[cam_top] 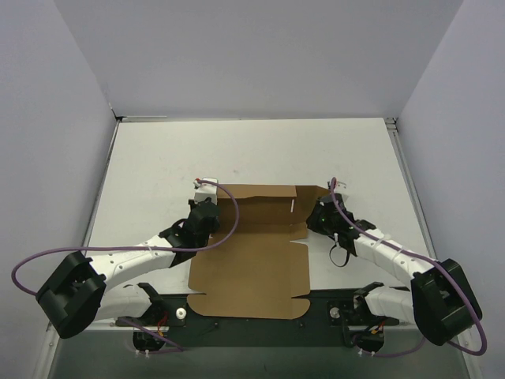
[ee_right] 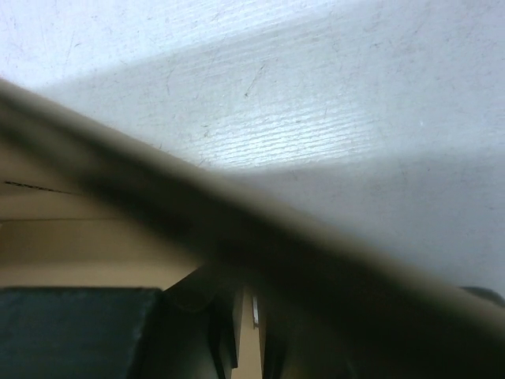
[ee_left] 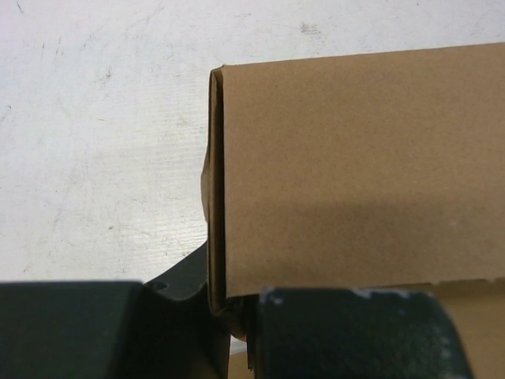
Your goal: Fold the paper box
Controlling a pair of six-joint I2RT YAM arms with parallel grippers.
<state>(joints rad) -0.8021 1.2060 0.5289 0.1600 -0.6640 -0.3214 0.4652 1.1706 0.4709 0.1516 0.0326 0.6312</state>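
Roughly centred between the arms, the paper box (cam_top: 252,268) lies on the white table (cam_top: 158,158) as a mostly flat brown sheet. Its long axis runs near to far, and its far strip is folded up. Its near edge lies over the dark base plate (cam_top: 260,328). The left gripper (ee_left: 237,332) is pinched on the doubled cardboard edge at the far-left corner. The right gripper (cam_top: 318,213) sits at the far-right corner, its view crossed by a blurred cardboard edge; whether it grips cannot be told. A purple cable (cam_top: 233,207) loops over the far-left corner.
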